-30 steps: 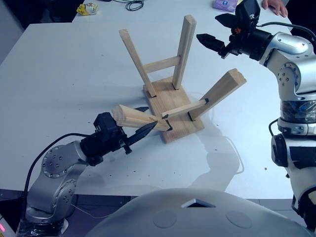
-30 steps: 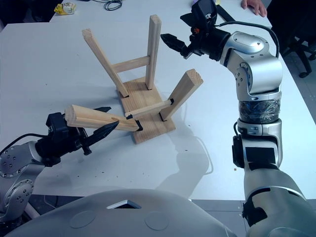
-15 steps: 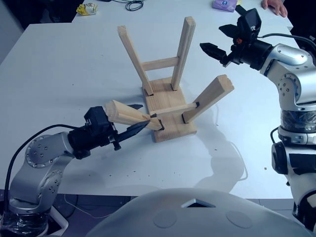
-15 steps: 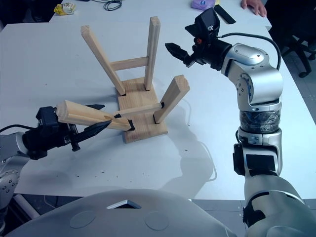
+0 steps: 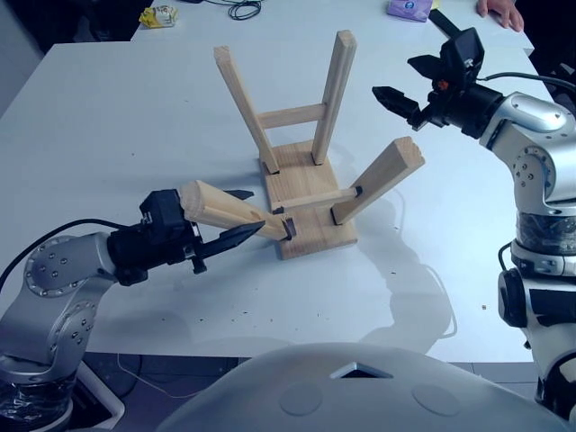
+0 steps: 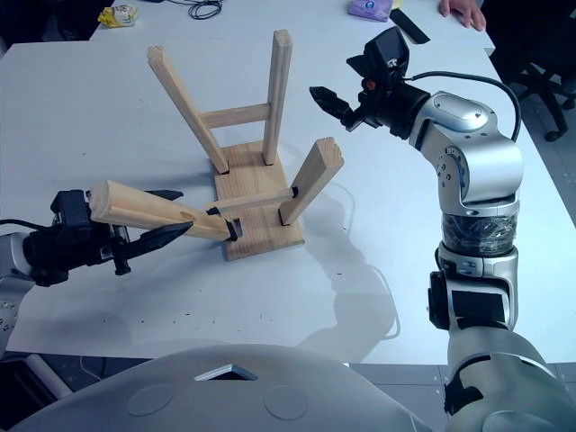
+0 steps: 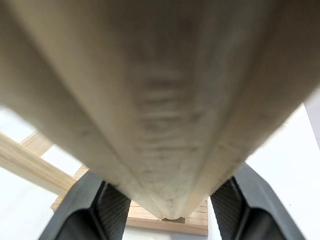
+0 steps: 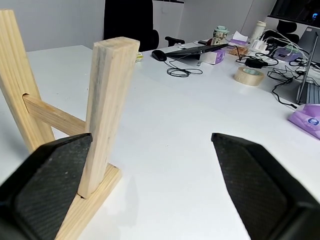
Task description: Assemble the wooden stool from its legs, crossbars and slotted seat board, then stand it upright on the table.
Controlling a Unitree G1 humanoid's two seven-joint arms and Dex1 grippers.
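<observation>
Left tool (image 5: 254,211) is clamped on a tilted leg (image 5: 216,205) meeting the board (image 5: 306,180), which lies on the worktop (image 5: 117,117) with 3 upright legs (image 5: 335,90). Right tool (image 5: 396,77), fingers apart, hangs above, near them.

Head stereo pair overlooks table (image 5: 108,108), sharing stool (image 5: 301,180); left wrist camera hugs leg (image 7: 160,100), right faces stool.

Matt bare-wood stool (image 5: 304,178), smooth white table (image 5: 108,117)

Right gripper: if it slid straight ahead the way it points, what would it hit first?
Likely the nearer upright leg, which stands just inside one finger of the open right gripper; straight through the middle lies bare table. Depth is uncertain.
</observation>
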